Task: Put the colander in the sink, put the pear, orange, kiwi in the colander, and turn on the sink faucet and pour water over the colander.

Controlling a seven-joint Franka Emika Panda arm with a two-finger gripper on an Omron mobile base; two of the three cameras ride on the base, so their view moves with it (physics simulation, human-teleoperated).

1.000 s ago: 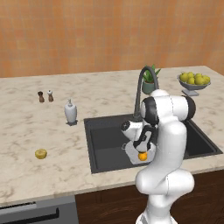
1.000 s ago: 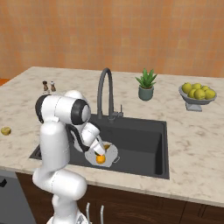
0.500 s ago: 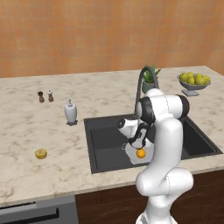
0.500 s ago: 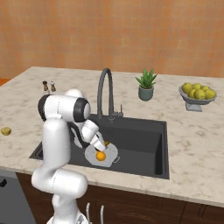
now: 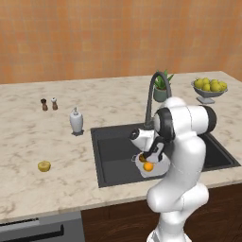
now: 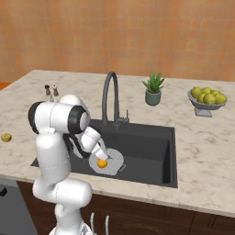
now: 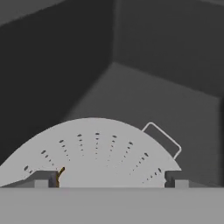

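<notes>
Presently the pincer (image 7: 111, 181) stands apart over the colander (image 6: 111, 160) in the sink (image 6: 151, 147) — orange (image 6: 102, 163) inside, kiwi (image 5: 44, 166) on the desk (image 5: 38, 137).

A small round silvery-white perforated colander (image 6: 114, 160) sits inside the dark grey rectangular sink (image 6: 151, 151), holding a bright round orange (image 6: 102, 163), beneath the arched dark faucet (image 6: 110, 94).

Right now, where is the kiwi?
The kiwi lies on the counter left of the sink, in front of the soap bottle.
</notes>
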